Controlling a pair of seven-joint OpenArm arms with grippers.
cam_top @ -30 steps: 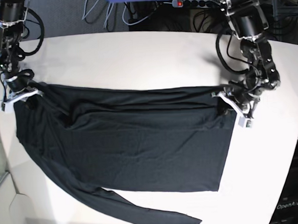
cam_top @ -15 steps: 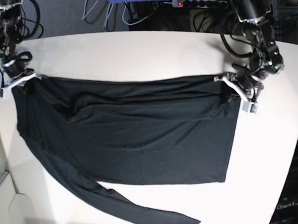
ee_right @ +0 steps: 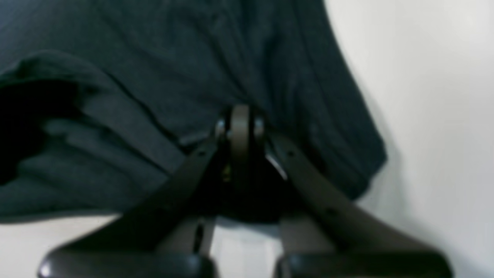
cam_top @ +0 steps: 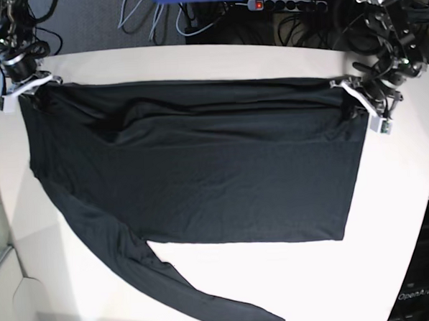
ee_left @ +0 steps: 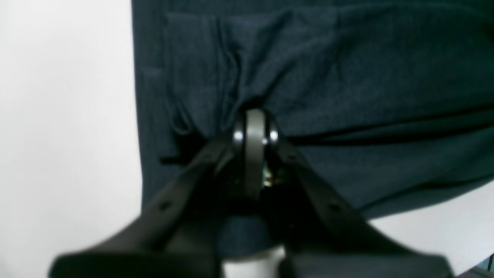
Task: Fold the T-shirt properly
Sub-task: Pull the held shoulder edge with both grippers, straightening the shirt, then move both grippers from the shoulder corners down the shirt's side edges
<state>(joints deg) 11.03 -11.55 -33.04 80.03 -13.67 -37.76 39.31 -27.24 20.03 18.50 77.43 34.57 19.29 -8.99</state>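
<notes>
Both pincers carried the T-shirt [cam_top: 201,175] edge farther up the table [cam_top: 195,61].

T-shirt [cam_top: 200,168] covers table [cam_top: 390,216] middle; bare margins front, right.

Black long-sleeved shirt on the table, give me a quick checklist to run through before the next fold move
1. Left gripper shut on the shirt corner: ok, fabric bunches at its tip in the left wrist view.
2. Right gripper shut on the opposite corner: ok.
3. Top edge taut between the grippers: ok, nearly straight.
4. Body flat: not ok, a fold ridge runs below the top edge.
5. Sleeve tucked in: not ok, it trails toward the table's near edge.
6. Second sleeve: cannot tell.
</notes>
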